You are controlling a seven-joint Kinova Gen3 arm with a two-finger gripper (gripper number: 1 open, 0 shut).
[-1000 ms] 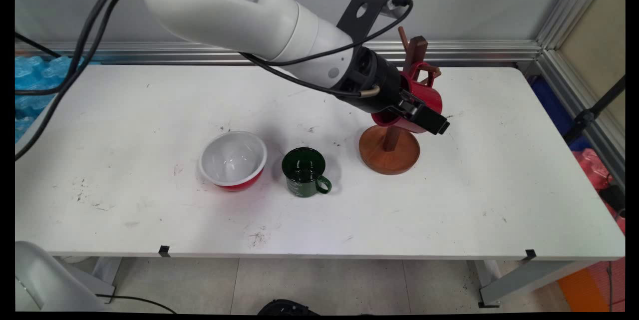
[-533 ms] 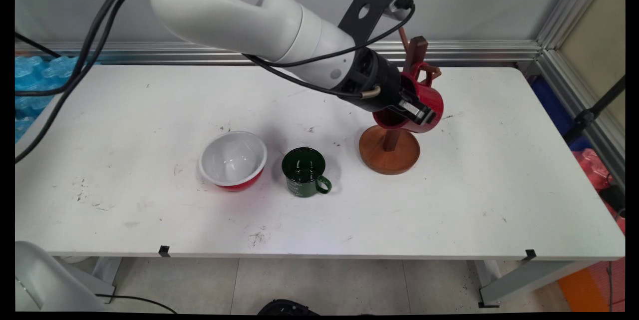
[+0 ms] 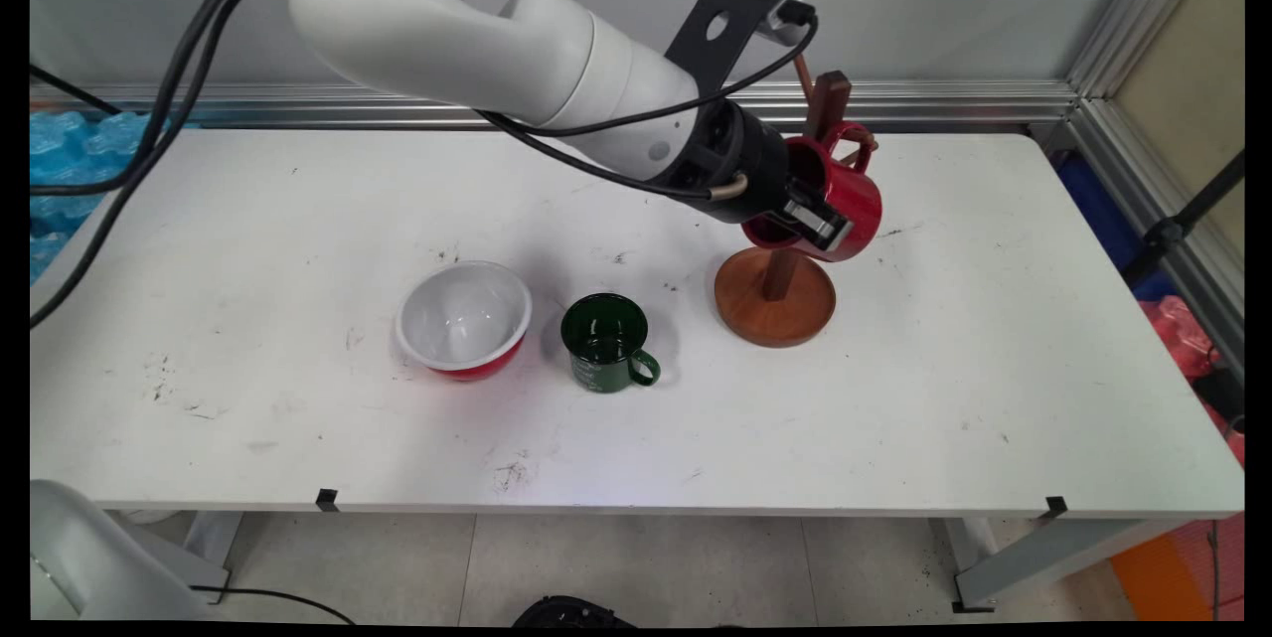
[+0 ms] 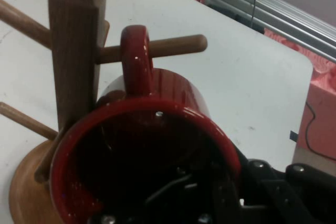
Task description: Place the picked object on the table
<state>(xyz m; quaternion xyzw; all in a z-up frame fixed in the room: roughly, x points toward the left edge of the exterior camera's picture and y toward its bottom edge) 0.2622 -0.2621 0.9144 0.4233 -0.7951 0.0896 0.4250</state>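
A red mug (image 3: 857,200) hangs tilted on the wooden mug tree (image 3: 775,307), its mouth facing left towards the hand. In the hand view the red mug's (image 4: 157,90) handle is threaded over a peg (image 4: 176,45) beside the mug tree's post (image 4: 76,40). My gripper (image 3: 810,220) straddles the mug's lower rim, one finger inside and one outside, and is shut on it, the outer finger's silver pad against the wall. Close up, my gripper (image 4: 231,203) has black linkage showing to the right of the rim.
A green mug (image 3: 604,344) stands upright in the middle of the table, handle towards the front right. Left of it sits a red bowl (image 3: 464,319) with a white inside. The mug tree's round base lies right of both.
The outer finger, stretched long over the mug's wall a second ago, has closed in. The hand has since backed slightly to the left. The mug stays on its peg.
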